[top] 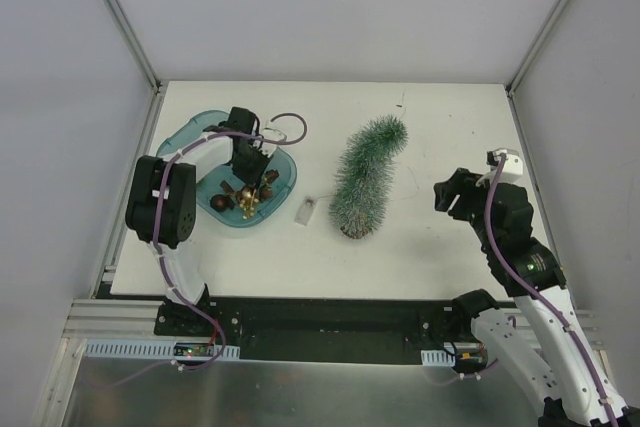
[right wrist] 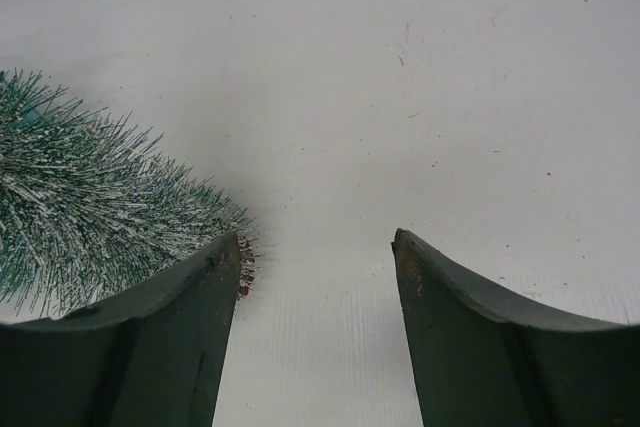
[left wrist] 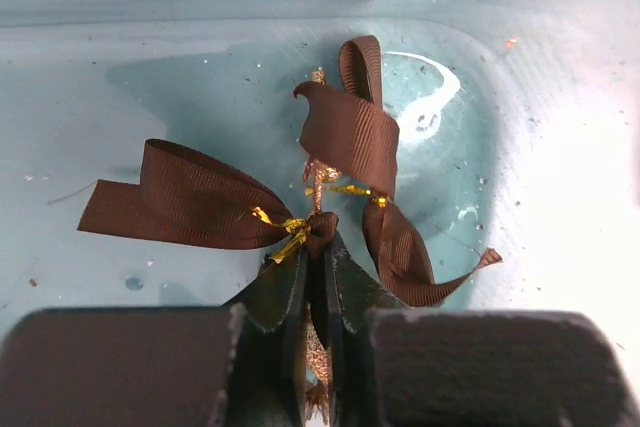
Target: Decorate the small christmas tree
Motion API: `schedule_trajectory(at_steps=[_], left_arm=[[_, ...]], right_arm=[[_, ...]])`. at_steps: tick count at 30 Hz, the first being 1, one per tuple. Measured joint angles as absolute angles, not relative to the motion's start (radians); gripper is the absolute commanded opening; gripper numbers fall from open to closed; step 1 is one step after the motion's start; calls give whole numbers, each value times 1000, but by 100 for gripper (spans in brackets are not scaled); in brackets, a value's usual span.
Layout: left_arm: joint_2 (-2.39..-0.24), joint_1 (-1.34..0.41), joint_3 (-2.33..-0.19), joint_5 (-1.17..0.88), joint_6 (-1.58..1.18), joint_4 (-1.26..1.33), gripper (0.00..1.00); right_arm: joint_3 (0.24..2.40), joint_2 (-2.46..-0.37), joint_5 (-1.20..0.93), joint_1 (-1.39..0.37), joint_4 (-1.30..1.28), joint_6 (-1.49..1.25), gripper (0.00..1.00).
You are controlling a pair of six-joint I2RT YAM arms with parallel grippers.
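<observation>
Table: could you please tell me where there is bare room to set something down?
Bare: the far strip behind the small christmas tree, and the patch between it and the right arm. Crowded: the teal tray, with ribbon bows and the left jaws; a clear tag lies beside the tree.

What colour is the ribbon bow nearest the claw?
The ribbon bow is dark brown with a gold tie; clearest in the left wrist view.

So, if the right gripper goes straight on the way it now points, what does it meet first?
Probably the bare table: only white surface shows between the open fingers of the right gripper. The tree is just beside one finger and might be brushed; depth is unclear.
</observation>
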State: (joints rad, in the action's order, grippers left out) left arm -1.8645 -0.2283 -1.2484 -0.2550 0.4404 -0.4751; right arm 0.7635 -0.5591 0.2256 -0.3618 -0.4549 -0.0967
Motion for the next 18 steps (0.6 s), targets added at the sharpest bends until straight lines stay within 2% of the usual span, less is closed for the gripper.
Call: schedule_trajectory(at_steps=[8,18], left_arm=[[-1625,-233,-1267,-265,434,-554,0],[-1308,-339,-1461,-290,426,-735,0]], right_arm=[[764,-554,192,-361,-459,-105,64],[786,-536,152,-361,-479,-105,64]])
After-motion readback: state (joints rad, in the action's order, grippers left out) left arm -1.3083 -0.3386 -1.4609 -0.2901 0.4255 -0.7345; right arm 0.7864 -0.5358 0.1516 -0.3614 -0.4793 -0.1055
